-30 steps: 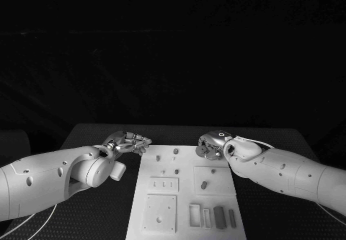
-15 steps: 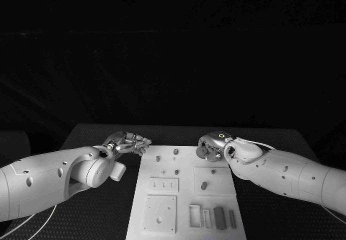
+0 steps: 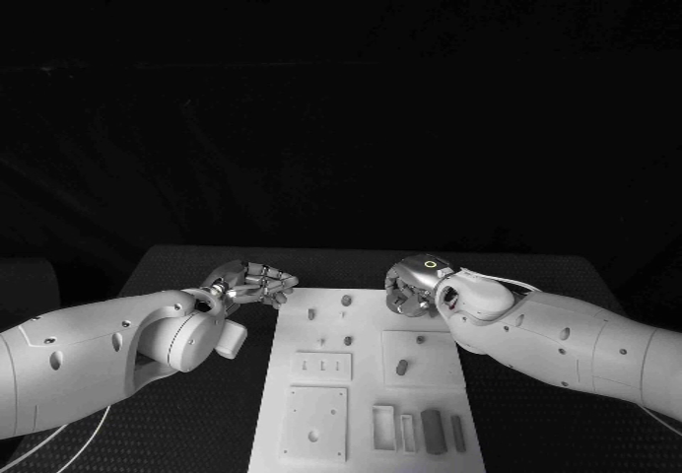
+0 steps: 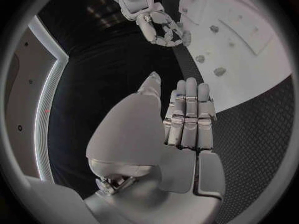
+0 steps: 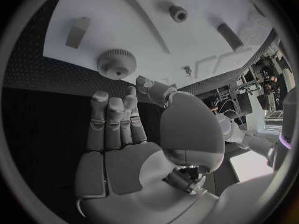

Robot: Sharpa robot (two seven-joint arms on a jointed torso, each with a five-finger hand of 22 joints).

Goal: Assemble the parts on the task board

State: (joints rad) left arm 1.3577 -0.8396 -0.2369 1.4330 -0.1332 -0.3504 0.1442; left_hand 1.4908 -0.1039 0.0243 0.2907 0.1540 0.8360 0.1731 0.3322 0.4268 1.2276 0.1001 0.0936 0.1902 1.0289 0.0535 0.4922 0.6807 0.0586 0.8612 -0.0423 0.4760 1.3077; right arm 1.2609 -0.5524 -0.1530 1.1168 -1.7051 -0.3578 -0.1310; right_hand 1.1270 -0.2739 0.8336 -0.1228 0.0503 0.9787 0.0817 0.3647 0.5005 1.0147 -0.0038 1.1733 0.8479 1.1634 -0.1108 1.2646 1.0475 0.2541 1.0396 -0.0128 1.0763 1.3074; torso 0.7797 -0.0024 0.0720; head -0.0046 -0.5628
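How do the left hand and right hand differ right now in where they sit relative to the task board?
The left hand hangs off the task board, beside its far left corner over the black table; the right hand sits over the board's far right corner. The right hand has a gear-like part just beyond its fingertips; the left hand has none close. Both hold nothing.

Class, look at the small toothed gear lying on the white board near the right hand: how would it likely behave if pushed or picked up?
The gear lies flat, so a push would probably slide it across the task board rather than roll it. It looks rigid. Its teeth may give fingers some purchase, though its low profile could make lifting awkward.
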